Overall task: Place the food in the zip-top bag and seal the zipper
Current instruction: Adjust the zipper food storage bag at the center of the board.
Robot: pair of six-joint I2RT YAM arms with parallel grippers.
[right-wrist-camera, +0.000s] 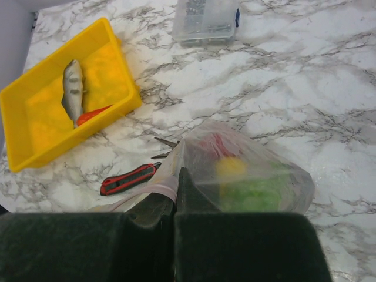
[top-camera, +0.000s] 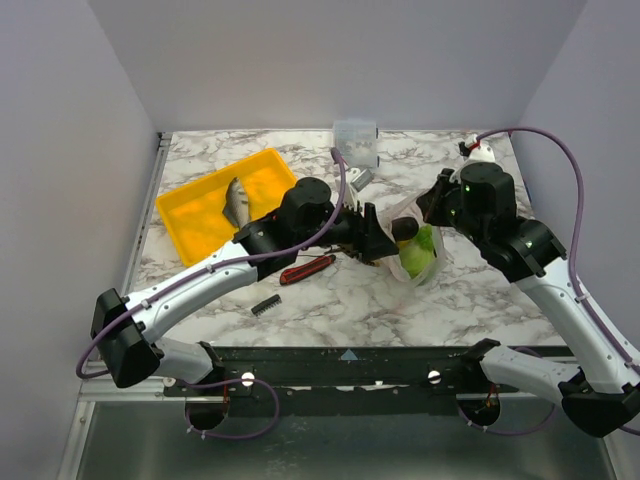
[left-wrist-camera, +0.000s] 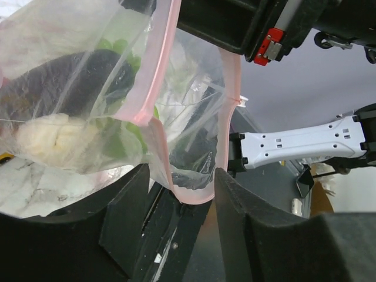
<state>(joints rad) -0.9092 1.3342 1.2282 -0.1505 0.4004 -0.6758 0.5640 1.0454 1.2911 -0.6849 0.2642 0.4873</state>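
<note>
Right fingers (right-wrist-camera: 176, 197) pinch zip-top bag (right-wrist-camera: 258, 176)

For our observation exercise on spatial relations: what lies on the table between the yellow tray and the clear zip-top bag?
A red-handled tool lies between the yellow tray and the zip-top bag, clearest in the right wrist view.

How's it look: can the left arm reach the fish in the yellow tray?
Probably yes: the fish lies uncovered in the yellow tray beside the left arm. Catch: the left tool straddles the zipper and must back off first.
</note>
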